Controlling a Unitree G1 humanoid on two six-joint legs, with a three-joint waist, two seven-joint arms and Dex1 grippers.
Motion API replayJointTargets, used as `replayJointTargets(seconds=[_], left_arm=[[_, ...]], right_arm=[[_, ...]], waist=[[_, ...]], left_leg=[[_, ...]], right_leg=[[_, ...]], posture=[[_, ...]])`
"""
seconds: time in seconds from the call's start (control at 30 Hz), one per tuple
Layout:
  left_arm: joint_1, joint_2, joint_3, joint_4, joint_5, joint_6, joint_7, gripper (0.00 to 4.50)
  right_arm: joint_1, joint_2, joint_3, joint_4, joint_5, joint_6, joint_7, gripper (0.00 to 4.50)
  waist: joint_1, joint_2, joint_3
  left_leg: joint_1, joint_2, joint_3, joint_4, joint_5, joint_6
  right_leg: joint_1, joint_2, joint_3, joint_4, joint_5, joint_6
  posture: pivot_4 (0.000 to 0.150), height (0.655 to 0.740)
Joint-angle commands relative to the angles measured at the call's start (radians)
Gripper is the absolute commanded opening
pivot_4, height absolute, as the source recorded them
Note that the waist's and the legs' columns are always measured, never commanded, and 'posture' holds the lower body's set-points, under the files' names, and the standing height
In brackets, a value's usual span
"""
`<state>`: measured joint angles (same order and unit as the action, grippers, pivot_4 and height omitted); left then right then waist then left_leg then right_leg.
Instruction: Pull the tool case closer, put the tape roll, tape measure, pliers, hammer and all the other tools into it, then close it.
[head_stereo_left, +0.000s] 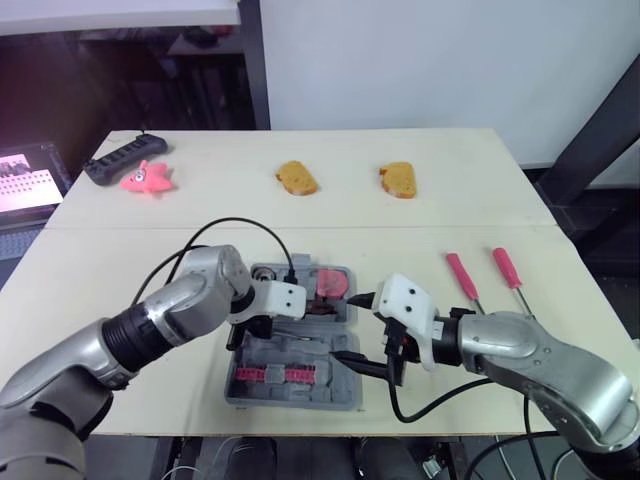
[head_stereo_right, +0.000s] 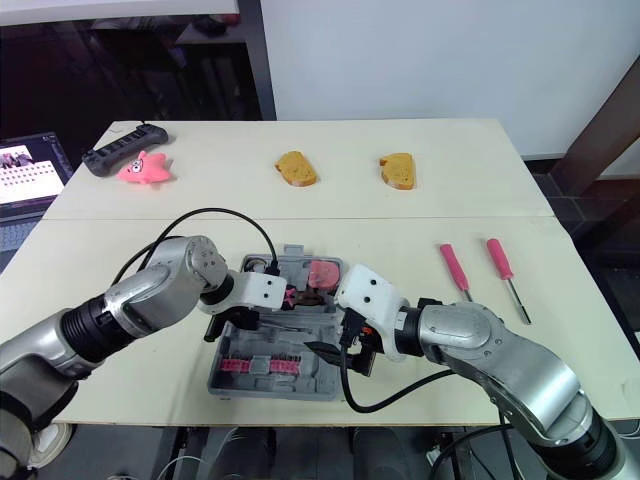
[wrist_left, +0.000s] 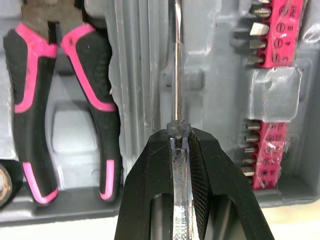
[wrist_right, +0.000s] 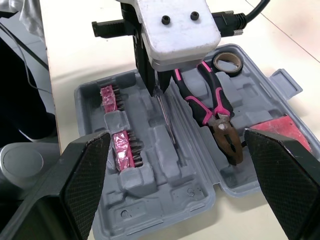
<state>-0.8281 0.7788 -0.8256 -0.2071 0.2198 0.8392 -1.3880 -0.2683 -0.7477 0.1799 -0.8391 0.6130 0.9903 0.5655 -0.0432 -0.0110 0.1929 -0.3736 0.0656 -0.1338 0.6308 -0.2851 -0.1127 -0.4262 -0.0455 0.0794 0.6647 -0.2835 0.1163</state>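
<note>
Your left arm bends in over the tool case (head_stereo_left: 290, 388), left gripper (wrist_left: 179, 136) clenched on a screwdriver (wrist_left: 176, 75). Your right gripper (head_stereo_left: 365, 330) hangs spread wide at the case's right side.

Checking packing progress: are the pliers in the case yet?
In: the pliers lie in a moulded recess of the open tool case, next to the tape roll.

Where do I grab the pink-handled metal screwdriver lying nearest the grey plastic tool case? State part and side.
Grip the pink-handled metal screwdriver mid-handle, from above, closing across it: it lies flat on the beige table, the handle is its thickest part, and bare tabletop flanks both sides.
</note>
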Motion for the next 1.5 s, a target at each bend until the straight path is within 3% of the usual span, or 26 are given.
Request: replayJointTargets(seconds=[0.03, 0.53, 1.03, 1.3, 1.5], left_arm=[[-0.009, -0.004, -0.007, -0.001, 0.035, -0.016, 0.009, 0.02], [0.010, -0.074, 0.007, -0.019, 0.046, 0.036, 0.052, 0.02], [0.009, -0.071, 0.017, -0.003, 0.034, -0.015, 0.060, 0.02], [0.002, -0.069, 0.039, -0.016, 0.015, -0.028, 0.058, 3.63], [-0.013, -0.038, 0.087, -0.042, -0.005, -0.025, 0.038, 3.63]], right_arm=[[0.000, 0.009, -0.013, -0.036, 0.013, -0.005, -0.005, 4.50], [0.012, 0.025, -0.008, -0.044, 0.015, 0.005, -0.025, 4.50], [0.007, 0.026, -0.006, -0.043, 0.022, 0.016, -0.024, 4.50], [0.012, 0.028, -0.002, -0.051, 0.025, 0.019, -0.026, 4.50], [0.017, 0.029, -0.002, -0.058, 0.035, 0.022, -0.032, 4.50]], waist=[[0.000, 0.000, 0.000], [0.002, 0.000, 0.000], [0.002, 0.000, 0.000], [0.006, 0.000, 0.000], [0.001, 0.000, 0.000]], left_leg=[[0.000, 0.000, 0.000, 0.000, 0.000, 0.000], [0.000, 0.000, 0.000, 0.001, 0.000, 0.000], [0.000, 0.000, 0.000, 0.001, 0.000, 0.000], [0.000, 0.000, 0.000, 0.001, 0.000, 0.000], [0.000, 0.000, 0.000, 0.001, 0.000, 0.000]], right_leg=[[0.000, 0.000, 0.000, 0.000, 0.000, 0.000], [0.001, 0.000, 0.000, 0.000, 0.000, 0.000], [0.001, 0.000, 0.000, 0.000, 0.000, 0.000], [0.001, 0.000, 0.000, 0.000, 0.000, 0.000], [0.001, 0.000, 0.000, 0.000, 0.000, 0.000]], posture=[[0.150, 0.7400], [0.150, 0.7400], [0.150, 0.7400], [0.150, 0.7400], [0.150, 0.7400]])
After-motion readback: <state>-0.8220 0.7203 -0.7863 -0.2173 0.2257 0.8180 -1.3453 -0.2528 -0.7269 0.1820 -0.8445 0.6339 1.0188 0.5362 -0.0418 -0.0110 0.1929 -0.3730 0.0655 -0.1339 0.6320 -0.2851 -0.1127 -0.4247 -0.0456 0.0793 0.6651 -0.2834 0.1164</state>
